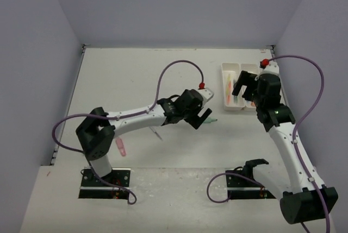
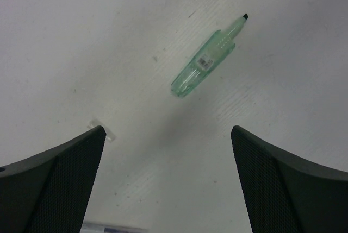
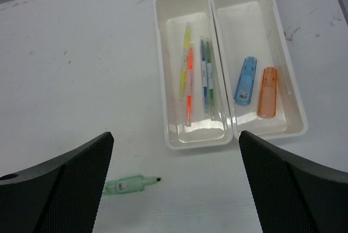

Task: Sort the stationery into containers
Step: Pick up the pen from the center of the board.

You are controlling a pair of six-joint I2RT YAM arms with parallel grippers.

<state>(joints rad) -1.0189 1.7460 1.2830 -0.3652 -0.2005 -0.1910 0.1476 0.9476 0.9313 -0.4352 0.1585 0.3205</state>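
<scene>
**White table** (image 1: pixel 136 70), lightly scuffed and speckled, is sitting inside pale lavender walls (image 1: pixel 179 5) that are closing it in on the left, far and right sides. The left arm (image 1: pixel 136 116) is reaching toward the table's middle and the right arm (image 1: pixel 293 146) toward its far right. Purple cables (image 1: pixel 179 67) are looping off both.

**Containers.** Two white trays with rounded corners are standing side by side, touching, at the far right.
- The left tray (image 3: pixel 198 142) is holding four thin pens lying lengthwise: a yellow pen (image 3: pixel 184 64), an orange pen (image 3: pixel 189 89), a blue pen (image 3: pixel 203 75) and a green pen (image 3: pixel 211 89).
- The right tray (image 3: pixel 272 134) is holding two stubby markers, slightly apart: a blue marker (image 3: pixel 246 81) and an orange marker (image 3: pixel 267 92).

**Loose items.** A translucent green marker (image 2: pixel 204 64), its dark tip showing, is lying on the bare table to the near left of the trays. A pink marker (image 1: pixel 120 147) is lying near the left arm's base.

**Grippers.** The left gripper (image 2: pixel 167 130) is hanging above the table with its jaws spread wide and empty, the green marker lying just beyond its fingertips. The right gripper (image 3: pixel 175 134) is hanging above the trays' near end, its jaws wide apart and gripping nothing.

**Labels.** The green marker is carrying a small white label with barcode-like print, too small to read.
</scene>
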